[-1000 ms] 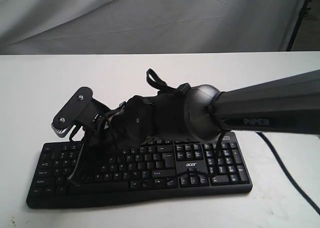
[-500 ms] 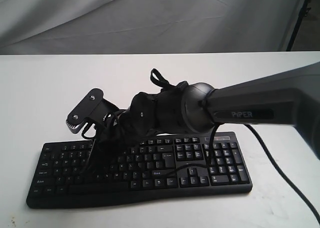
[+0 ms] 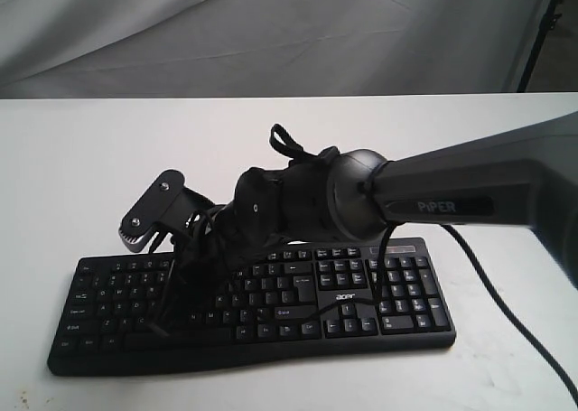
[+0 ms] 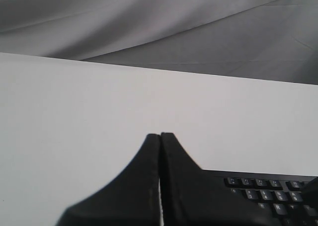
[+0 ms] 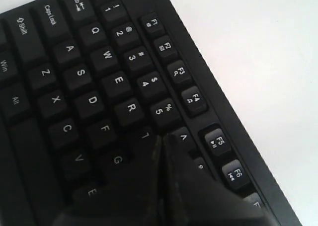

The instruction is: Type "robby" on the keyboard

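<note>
The black keyboard (image 3: 388, 294) lies near the front of the white table, with its number pad at the right end. My right gripper (image 3: 183, 283) reaches across from the right over the keyboard's left half. In the right wrist view the right gripper (image 5: 162, 136) is shut, and its tip sits at the T key, just beside the R key (image 5: 131, 108) of the keyboard (image 5: 79, 72). I cannot tell whether it is touching. My left gripper (image 4: 160, 135) is shut on nothing above bare table, with a corner of the keyboard (image 4: 268, 191) beside it. It does not show in the exterior view.
The right arm's thin black cable (image 3: 506, 307) runs off to the right over the white table (image 3: 90, 158). A loose cable loop from the right arm (image 3: 350, 304) hangs over the arrow keys. Grey cloth (image 3: 271, 32) hangs behind the table's far edge.
The right arm has shifted to the right along the keyboard's letter rows, then dipped slightly lower over the keys. Its jaws stay together.
</note>
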Robot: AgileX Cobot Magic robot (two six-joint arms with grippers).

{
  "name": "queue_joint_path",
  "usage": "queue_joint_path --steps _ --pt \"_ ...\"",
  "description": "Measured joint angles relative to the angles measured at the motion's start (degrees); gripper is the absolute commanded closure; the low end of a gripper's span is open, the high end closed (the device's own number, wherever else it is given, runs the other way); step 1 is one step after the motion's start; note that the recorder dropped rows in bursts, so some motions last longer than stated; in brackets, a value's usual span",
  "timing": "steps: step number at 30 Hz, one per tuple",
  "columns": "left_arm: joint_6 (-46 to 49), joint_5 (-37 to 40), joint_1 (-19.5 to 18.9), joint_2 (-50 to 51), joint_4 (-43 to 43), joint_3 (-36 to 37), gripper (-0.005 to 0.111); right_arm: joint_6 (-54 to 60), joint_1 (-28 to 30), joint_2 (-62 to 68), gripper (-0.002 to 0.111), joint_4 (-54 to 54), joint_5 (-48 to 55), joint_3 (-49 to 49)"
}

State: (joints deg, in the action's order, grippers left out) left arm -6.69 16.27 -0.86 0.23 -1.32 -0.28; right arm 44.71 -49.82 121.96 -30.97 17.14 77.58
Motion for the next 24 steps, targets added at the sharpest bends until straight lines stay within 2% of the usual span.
queue_joint_path --steps 24 --pt "0.0 0.0 0.0 0.0 0.0 0.0 0.107 0.0 0.0 1.3 0.108 1.2 -0.1 0.0"
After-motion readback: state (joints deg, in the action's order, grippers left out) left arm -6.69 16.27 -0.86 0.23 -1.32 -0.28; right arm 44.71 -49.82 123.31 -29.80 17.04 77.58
